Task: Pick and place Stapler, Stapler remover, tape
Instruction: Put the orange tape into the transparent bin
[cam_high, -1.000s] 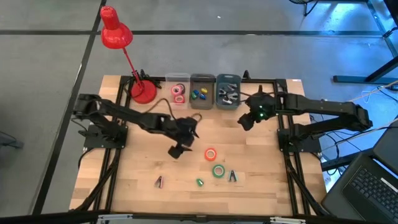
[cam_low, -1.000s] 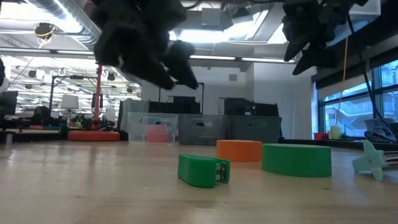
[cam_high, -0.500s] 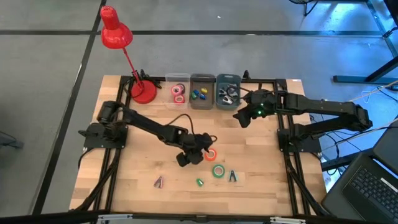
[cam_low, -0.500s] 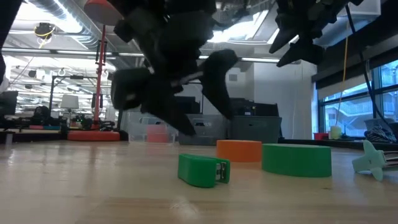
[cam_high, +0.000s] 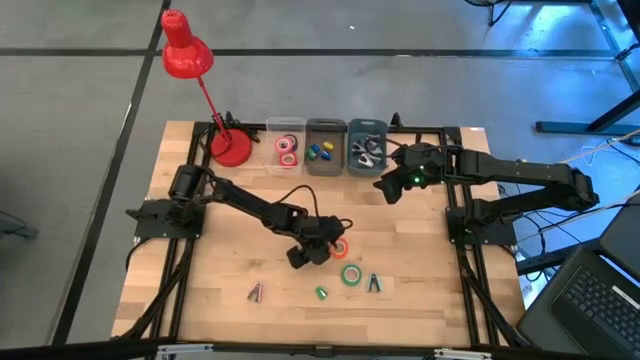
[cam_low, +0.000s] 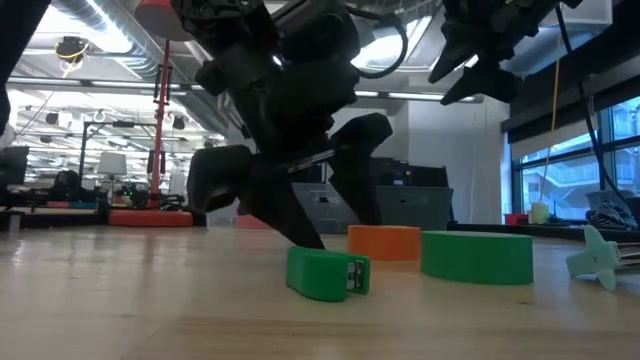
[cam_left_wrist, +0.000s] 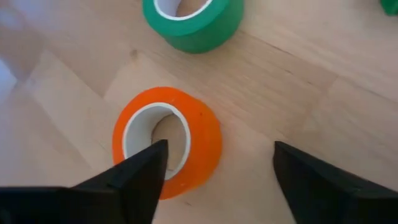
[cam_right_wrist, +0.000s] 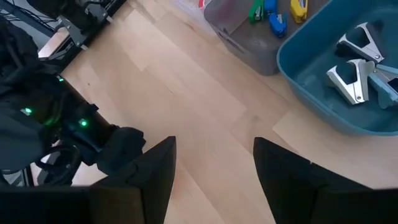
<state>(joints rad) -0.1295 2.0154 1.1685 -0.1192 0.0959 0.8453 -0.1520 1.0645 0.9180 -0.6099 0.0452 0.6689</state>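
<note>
An orange tape roll (cam_high: 340, 248) (cam_left_wrist: 168, 140) lies flat on the table, with a green tape roll (cam_high: 351, 274) (cam_left_wrist: 193, 22) just nearer the front. A small green stapler (cam_high: 321, 293) (cam_low: 327, 274) and two stapler removers (cam_high: 374, 284) (cam_high: 256, 292) lie toward the near edge. My left gripper (cam_high: 326, 250) (cam_left_wrist: 217, 168) is open and low over the orange roll, one finger (cam_left_wrist: 146, 174) above its core hole and the other (cam_left_wrist: 311, 180) outside it. My right gripper (cam_high: 385, 190) (cam_right_wrist: 214, 174) hangs open in the air in front of the bins.
Three bins stand along the far edge: a clear one with tape (cam_high: 288, 148), a grey one with staplers (cam_high: 321, 152) and a blue one with removers (cam_high: 367, 150) (cam_right_wrist: 298, 68). A red desk lamp (cam_high: 231, 148) stands at the far left. Bare wood lies between the bins and the rolls.
My left gripper has moved from the table's middle toward the near right and down, ending low over the orange tape roll. My right gripper has shifted a little toward the table's left. The rolls, stapler and removers have stayed put.
</note>
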